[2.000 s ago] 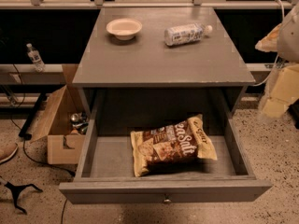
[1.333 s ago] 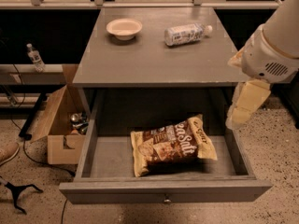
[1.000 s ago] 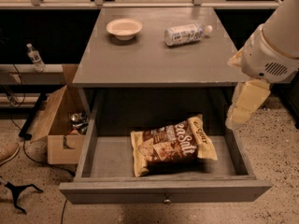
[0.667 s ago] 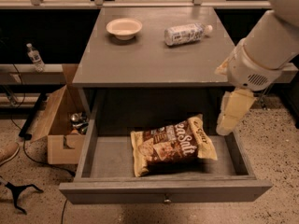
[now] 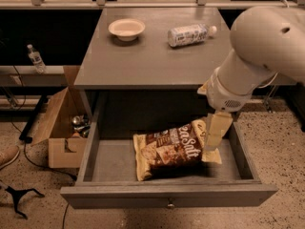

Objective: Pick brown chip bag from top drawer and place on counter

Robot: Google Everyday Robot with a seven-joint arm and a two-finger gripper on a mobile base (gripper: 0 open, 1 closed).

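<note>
The brown chip bag (image 5: 171, 148) lies flat in the open top drawer (image 5: 167, 194), dark brown with yellow edges and white "Salt" lettering. The drawer is pulled fully out from under the grey counter (image 5: 143, 63). My gripper (image 5: 213, 142) hangs down from the white arm at the right and reaches into the drawer over the bag's right end. Its cream-coloured body covers that end of the bag.
A white bowl (image 5: 127, 28) and a white-labelled plastic bottle (image 5: 189, 34) lie on the counter's back half. A cardboard box (image 5: 59, 128) with items stands on the floor to the left of the cabinet. A small bottle (image 5: 35, 58) stands on a shelf at far left.
The arm has swung in from the right edge of the view and moved left and down, bringing the gripper into the drawer over the bag's right end. The bag has not moved.
</note>
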